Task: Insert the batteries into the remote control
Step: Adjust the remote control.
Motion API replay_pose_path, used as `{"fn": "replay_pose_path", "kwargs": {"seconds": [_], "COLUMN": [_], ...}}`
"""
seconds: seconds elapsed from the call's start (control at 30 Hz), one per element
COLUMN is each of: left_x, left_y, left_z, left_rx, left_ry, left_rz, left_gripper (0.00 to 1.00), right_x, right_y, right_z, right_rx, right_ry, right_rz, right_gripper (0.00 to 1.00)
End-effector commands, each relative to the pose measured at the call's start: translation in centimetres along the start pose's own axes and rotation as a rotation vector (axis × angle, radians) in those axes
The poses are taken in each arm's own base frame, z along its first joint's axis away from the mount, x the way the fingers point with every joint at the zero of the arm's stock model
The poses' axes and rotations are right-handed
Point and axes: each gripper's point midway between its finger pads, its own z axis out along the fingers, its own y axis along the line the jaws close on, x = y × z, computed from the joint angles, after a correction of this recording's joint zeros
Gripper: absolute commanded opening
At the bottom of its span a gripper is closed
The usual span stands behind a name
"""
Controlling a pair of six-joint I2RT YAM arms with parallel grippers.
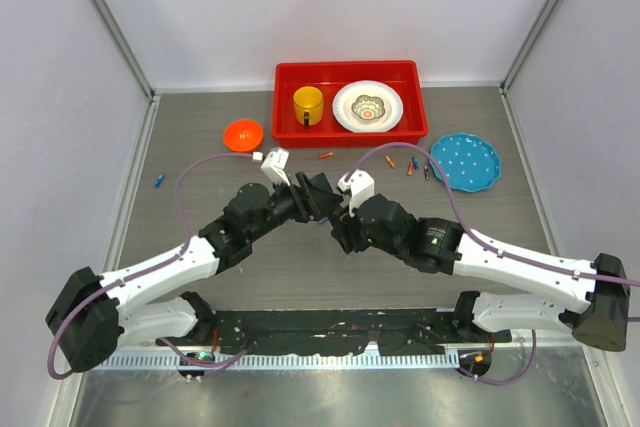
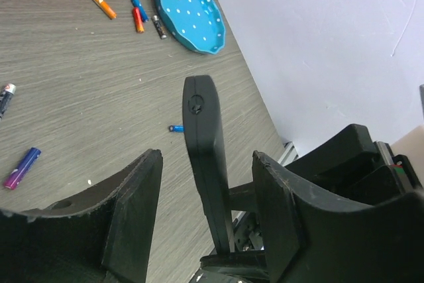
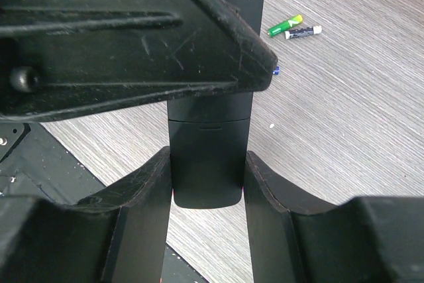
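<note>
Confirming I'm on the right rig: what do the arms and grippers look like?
Both the left arm and right arm have white shells, black joints and a purple cable looping to a white wrist block. The left gripper and right gripper have thick, matte black, scuffed fingers.

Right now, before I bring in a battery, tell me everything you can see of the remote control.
The remote control is a slim, flat bar of matte black plastic with rounded corners, a round embossed mark near one end and a fine seam across one face. It is held above the table, with the right pincer clamped on its two long edges. The left pincer straddles it, open, with gaps on either side.
</note>
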Motion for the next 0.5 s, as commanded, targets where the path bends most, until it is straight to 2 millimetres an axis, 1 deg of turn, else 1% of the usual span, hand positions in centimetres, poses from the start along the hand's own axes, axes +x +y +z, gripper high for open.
{"fn": "replay_pose_path", "kwargs": {"seconds": [0.0,0.03,0.2,0.33,0.37,0.47], "left_x": [-0.55,-0.39,-0.17,-0.08,-0.01,-0.08], "left_y": [-1.56,-1.21,-0.97,-0.78,-0.75,-0.68], "left_z": [0.18,0.16,0.07,0.15,0.15,0.22], "left_rx": [0.080,0.071,0.068,0.061,0.060,0.058], "left_ry": [-0.030,-0.028,-0.028,-0.024,-0.023,-0.025], "left_rz": [0.000,-0.001,0.000,0.000,0.000,0.003], "left_gripper": [0.58,0.57,0.46,0.43,0.41,0.30], "right_x": [-2.86,-2.75,-2.57,-2.53,-2.54,-2.45], "right_y": [0.80,0.81,0.80,0.83,0.80,0.82], "right_z": [-1.03,-0.97,-0.95,-0.95,-0.96,-1.00], "right_rx": [-0.030,-0.031,-0.031,-0.033,-0.034,-0.035], "right_ry": [-0.098,-0.095,-0.092,-0.093,-0.094,-0.090], "right_rz": [0.037,0.036,0.032,0.036,0.035,0.036], "right_gripper": [0.24,0.24,0.24,0.25,0.25,0.27]}}
